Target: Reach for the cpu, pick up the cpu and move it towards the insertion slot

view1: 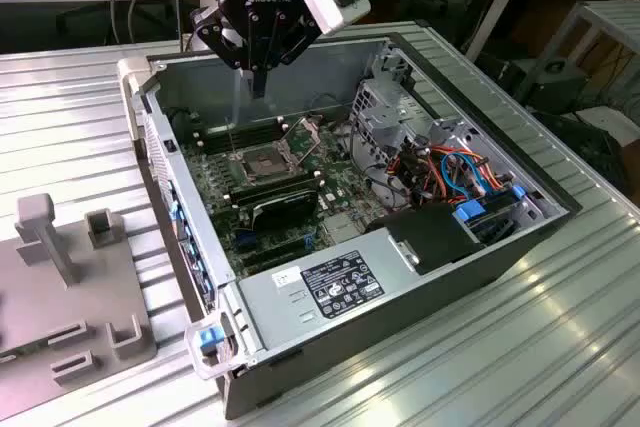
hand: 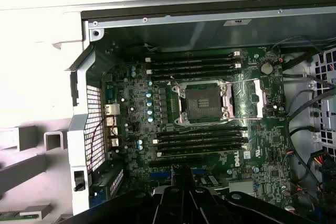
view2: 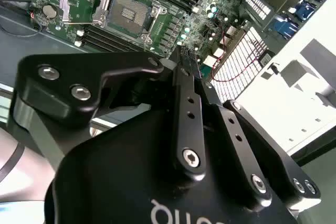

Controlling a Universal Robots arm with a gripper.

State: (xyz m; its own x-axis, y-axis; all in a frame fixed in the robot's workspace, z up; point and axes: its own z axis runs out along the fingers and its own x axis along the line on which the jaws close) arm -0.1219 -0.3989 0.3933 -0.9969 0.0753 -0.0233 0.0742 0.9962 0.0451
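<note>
My gripper (view1: 258,85) hangs over the open computer case with its black fingers pointing down, above and a little behind the insertion slot (view1: 262,160). In both wrist views the fingers (view2: 184,93) run together to a closed tip (hand: 181,174), and I see nothing between them. The insertion slot (hand: 203,102) is a silver-framed square socket with a dark centre (view2: 128,11). Its hinged bracket (hand: 252,98) is swung open to one side. The cpu is hidden or out of view.
Long black memory slots (hand: 202,139) flank the socket on the green board. A drive cage (view1: 385,107), coloured cables (view1: 450,169) and a power supply (view1: 330,287) fill the case towards the exterior view's right. A grey fixture (view1: 60,287) lies on the ribbed table at that view's left.
</note>
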